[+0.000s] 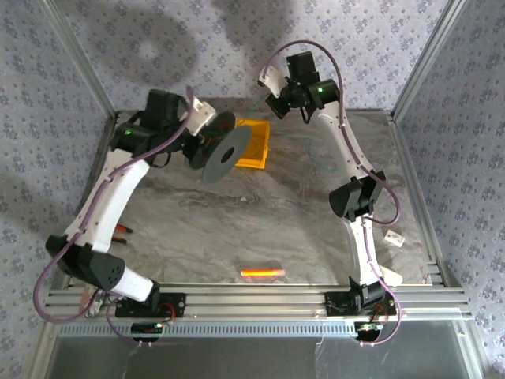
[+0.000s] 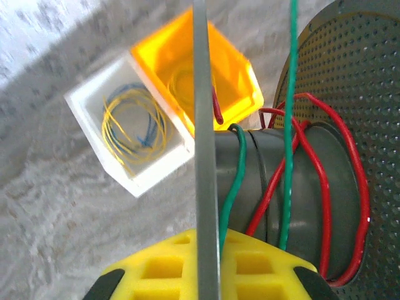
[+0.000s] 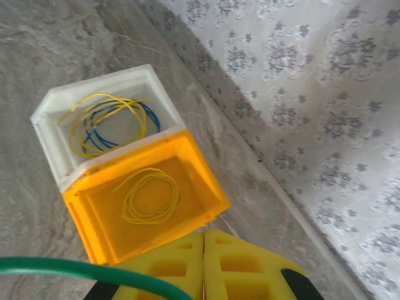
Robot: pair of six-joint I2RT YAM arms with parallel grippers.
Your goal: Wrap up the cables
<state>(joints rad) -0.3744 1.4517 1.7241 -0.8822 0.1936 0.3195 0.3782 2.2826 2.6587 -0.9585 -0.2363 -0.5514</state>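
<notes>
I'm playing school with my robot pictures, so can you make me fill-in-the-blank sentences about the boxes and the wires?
1. The white box holds yellow loops and ____ loops of wire.
2. The loop of wire lying in the orange box is ____.
3. On the spool, next to the green wire, a ____ wire is wound.

Missing words: blue, yellow, red.

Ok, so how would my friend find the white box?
Look at the far side of the marble table, beside the big black spool. Two little boxes sit there, touching. The white box holds yellow and blue wire loops; its orange neighbour holds only yellow.
</notes>
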